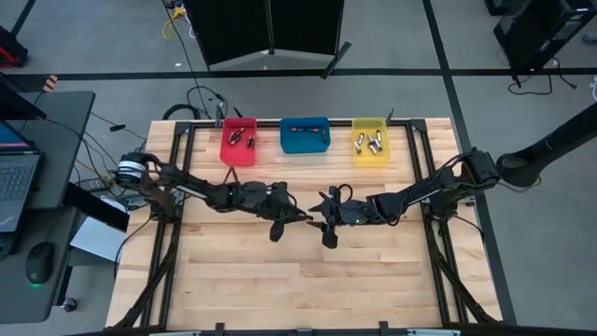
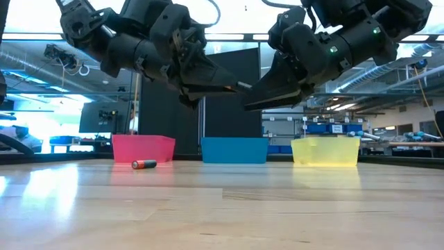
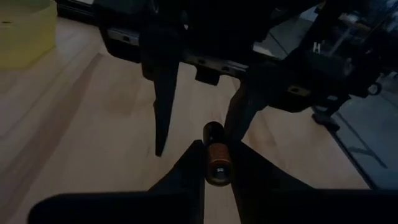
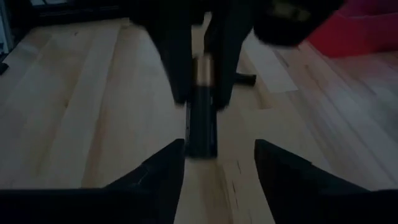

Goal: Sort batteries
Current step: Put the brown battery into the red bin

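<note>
Above the middle of the bench, the left gripper is clamped on a battery with a copper and a dark band. The right gripper meets it tip to tip, fingers parted either side of the cell. Another battery lies before the red bin. In the red and yellow bin lie what look like more cells.

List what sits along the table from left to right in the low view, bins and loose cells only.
Red bin → loose battery lying on the wood just in front of the red bin → blue bin → yellow bin.
</note>
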